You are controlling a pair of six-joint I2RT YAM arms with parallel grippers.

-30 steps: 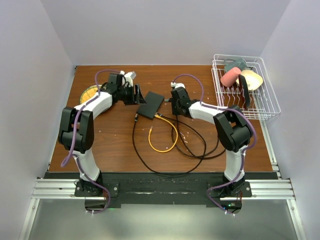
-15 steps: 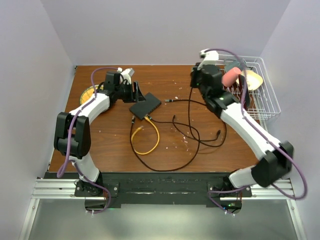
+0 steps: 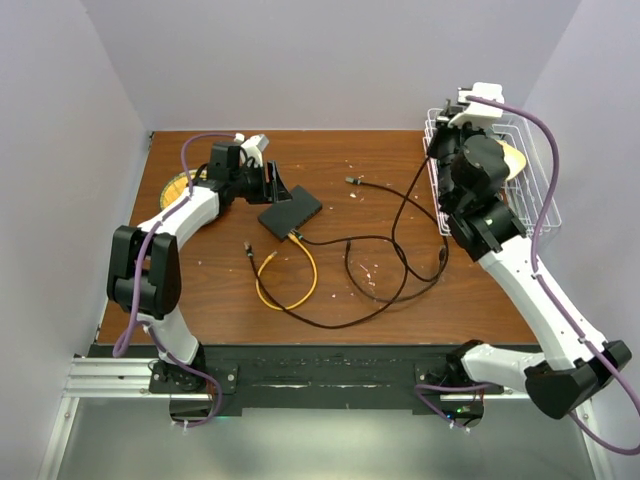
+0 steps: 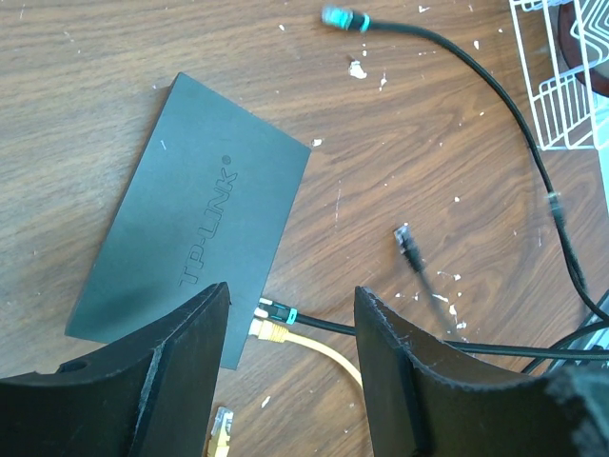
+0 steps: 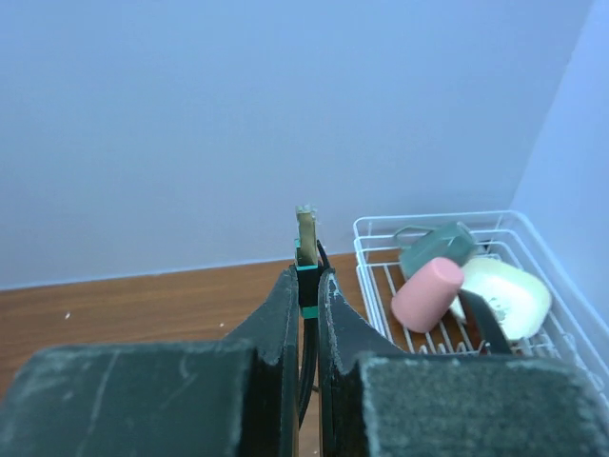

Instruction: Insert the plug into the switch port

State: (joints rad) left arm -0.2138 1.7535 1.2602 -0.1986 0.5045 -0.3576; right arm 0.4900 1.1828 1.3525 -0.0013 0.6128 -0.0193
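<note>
The dark grey switch (image 3: pixel 291 213) lies flat on the table, and its top shows in the left half of the left wrist view (image 4: pixel 200 248). On its port edge (image 4: pixel 245 328) a black plug with a teal band (image 4: pixel 276 309) and a yellow plug (image 4: pixel 269 330) sit in sockets. My left gripper (image 3: pixel 272 187) is open and empty just behind the switch, its fingers (image 4: pixel 171 381) well above the table. My right gripper (image 3: pixel 441 150) is raised high beside the rack. It is shut on a plug with a teal band (image 5: pixel 306 243) that points up, its black cable hanging down.
A white wire dish rack (image 3: pixel 535 200) with a pink cup (image 5: pixel 426 292) stands at the back right. Black cable loops (image 3: pixel 395 280) and a yellow cable (image 3: pixel 290 290) lie mid-table. Loose plugs lie on the wood (image 4: pixel 341 17) (image 4: pixel 407 240) (image 4: pixel 221 428). A yellow dish (image 3: pixel 178 186) sits at the far left.
My right arm has lifted away from the switch and swung right and up toward the rack, with the plug in its jaws and the black cable dragged along. The left arm has barely moved.
</note>
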